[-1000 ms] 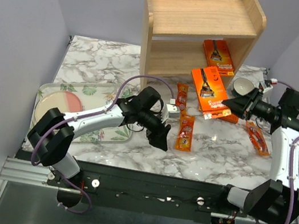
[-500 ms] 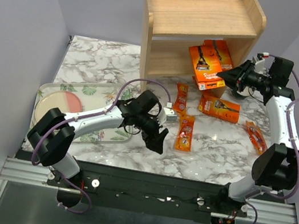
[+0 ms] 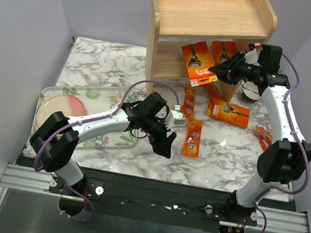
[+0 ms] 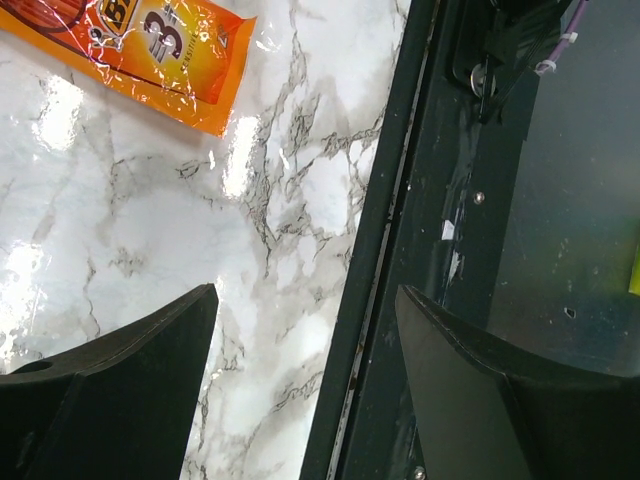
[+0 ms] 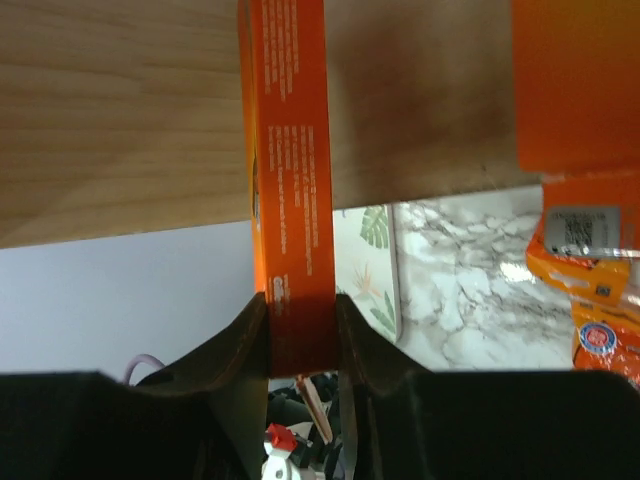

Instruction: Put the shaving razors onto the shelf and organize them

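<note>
My right gripper (image 3: pixel 223 70) is shut on a wide orange razor pack (image 3: pixel 197 62), holding it at the open front of the lower tier of the wooden shelf (image 3: pixel 209 17). In the right wrist view the pack's edge (image 5: pixel 293 190) stands clamped between my fingers, with the shelf wood (image 5: pixel 120 110) behind. Another pack (image 3: pixel 227 52) leans inside the lower tier. A wide pack (image 3: pixel 228 112) and narrow packs (image 3: pixel 192 137) (image 3: pixel 188 99) (image 3: pixel 262 137) lie on the marble. My left gripper (image 3: pixel 165 145) is open and empty, beside the narrow pack (image 4: pixel 135 50) near the table's front edge.
A leaf-print tray (image 3: pixel 102 96) with a pink and cream plate (image 3: pixel 59 113) sits at the left. A small bowl (image 3: pixel 267 95) stands right of the shelf, behind my right arm. The black front rail (image 4: pixel 400 250) borders the marble.
My right gripper has carried the wide pack back and left, from over the table's right side to the shelf's lower tier. The left arm has barely moved.
</note>
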Tool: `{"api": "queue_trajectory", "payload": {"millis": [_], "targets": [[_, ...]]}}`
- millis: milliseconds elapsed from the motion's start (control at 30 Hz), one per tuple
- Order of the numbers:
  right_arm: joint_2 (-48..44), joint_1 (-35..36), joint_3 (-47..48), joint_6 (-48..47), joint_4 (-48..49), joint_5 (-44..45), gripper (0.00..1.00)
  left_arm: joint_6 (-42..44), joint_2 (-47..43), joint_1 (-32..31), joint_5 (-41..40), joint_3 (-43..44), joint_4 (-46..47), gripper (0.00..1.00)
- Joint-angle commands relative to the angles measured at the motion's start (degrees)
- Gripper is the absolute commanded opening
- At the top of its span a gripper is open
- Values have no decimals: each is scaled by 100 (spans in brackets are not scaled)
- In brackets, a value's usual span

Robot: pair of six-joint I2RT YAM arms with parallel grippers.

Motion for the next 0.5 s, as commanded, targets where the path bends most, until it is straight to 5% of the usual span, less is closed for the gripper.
{"api": "queue_trajectory", "payload": {"millis": [0,267,467], "targets": [[400,34,111,154,-245,406,21,10,137,-11,-20,157,99,81],[708,184,101,339,-113,617,27,1,313,-11,6,280,213,81],[1051,192,426,216,-52,969,47,-157,401,-20,32,342,248,81]]}}
